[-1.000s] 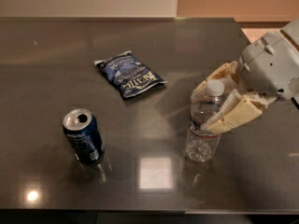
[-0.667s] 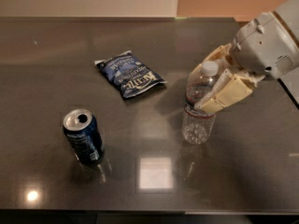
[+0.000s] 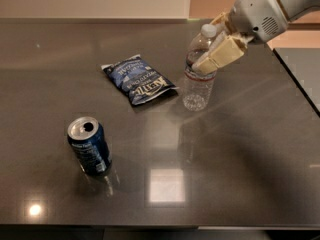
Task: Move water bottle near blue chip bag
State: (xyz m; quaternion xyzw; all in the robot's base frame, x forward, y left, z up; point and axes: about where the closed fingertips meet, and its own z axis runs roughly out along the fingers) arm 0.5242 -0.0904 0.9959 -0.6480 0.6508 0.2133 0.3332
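Note:
The water bottle [image 3: 198, 79] is a clear crinkled bottle with a white cap and a red-striped label. It stands upright just right of the blue chip bag [image 3: 138, 79], a flat navy bag with white lettering lying on the dark table [image 3: 240, 149]. My gripper [image 3: 214, 48] comes in from the upper right and is shut on the bottle's upper part, with one cream finger [image 3: 220, 55] across its front. I cannot tell whether the bottle's base touches the table.
A dark blue soda can [image 3: 89, 145] with a silver top stands at the front left. The table's right edge [image 3: 295, 79] runs close behind my arm. A pale wall borders the far edge.
My gripper has carried the water bottle up the picture and left, from the table's right side to a spot beside the chip bag. The can and the bag have not moved.

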